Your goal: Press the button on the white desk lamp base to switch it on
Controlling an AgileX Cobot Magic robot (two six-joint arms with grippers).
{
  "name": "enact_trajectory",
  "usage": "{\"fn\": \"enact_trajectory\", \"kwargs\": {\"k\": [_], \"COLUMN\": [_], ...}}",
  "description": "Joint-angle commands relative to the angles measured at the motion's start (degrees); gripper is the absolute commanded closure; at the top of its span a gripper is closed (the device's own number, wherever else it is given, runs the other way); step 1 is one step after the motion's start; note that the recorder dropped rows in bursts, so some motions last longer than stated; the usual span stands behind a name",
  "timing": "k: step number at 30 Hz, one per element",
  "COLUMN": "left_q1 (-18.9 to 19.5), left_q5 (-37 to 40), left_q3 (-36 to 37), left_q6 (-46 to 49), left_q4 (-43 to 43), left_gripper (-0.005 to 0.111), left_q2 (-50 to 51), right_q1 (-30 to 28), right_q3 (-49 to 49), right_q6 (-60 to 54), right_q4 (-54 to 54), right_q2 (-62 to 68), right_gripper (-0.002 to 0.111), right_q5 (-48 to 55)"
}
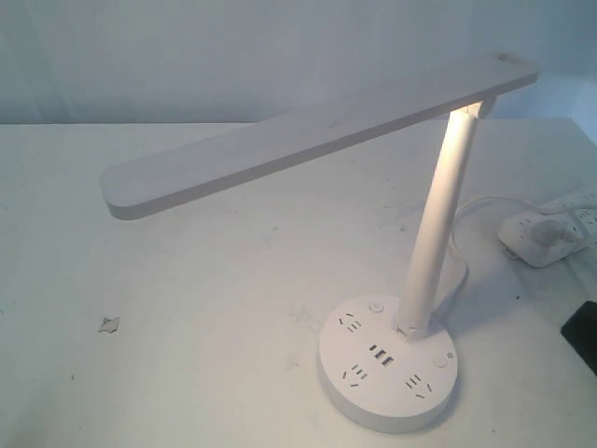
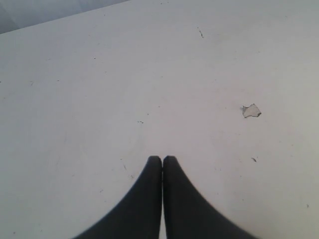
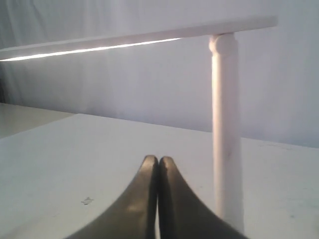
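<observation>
The white desk lamp (image 1: 317, 131) stands on the white table, its long flat head reaching left from a slim stem (image 1: 437, 219). The underside of the lamp head (image 3: 99, 48) glows, and the top of the stem is brightly lit. The lamp base (image 1: 387, 369) is a round disc with socket groups, USB ports and two small round buttons (image 1: 376, 306) (image 1: 439, 359). My right gripper (image 3: 158, 158) is shut on nothing, with the stem (image 3: 227, 134) standing just beyond it to one side. My left gripper (image 2: 162, 158) is shut over bare table, away from the lamp.
A white power strip (image 1: 550, 233) with a plug and cable lies at the right edge of the table. A dark shape (image 1: 583, 336) shows at the right edge of the exterior view. A small paper scrap (image 1: 109, 324) (image 2: 251, 110) lies on the left of the table.
</observation>
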Motion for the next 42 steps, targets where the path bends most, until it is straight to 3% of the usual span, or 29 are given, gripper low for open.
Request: {"fn": "enact_trajectory", "kwargs": {"k": [1, 4, 10, 42], "left_q1": [0.0, 0.0, 0.0, 0.0], "left_q5": [0.0, 0.0, 0.0, 0.0], "left_q3": [0.2, 0.2, 0.2, 0.2], "left_q6": [-0.1, -0.1, -0.1, -0.1], "left_q4": [-0.1, -0.1, -0.1, -0.1], "left_gripper": [0.107, 0.107, 0.107, 0.107], "left_q2": [-0.2, -0.2, -0.2, -0.2], "right_q1": [-12.7, -22.4, -31.7, -32.4], "right_q3": [0.3, 0.3, 0.3, 0.5], "right_q6": [0.3, 0.3, 0.3, 0.3], "right_q4": [0.2, 0.2, 0.2, 0.1], "right_q2": [-0.3, -0.3, -0.3, -0.3], "right_gripper": [0.108, 0.108, 0.108, 0.108], "right_q5": [-1.5, -1.5, -1.5, -4.6]}}
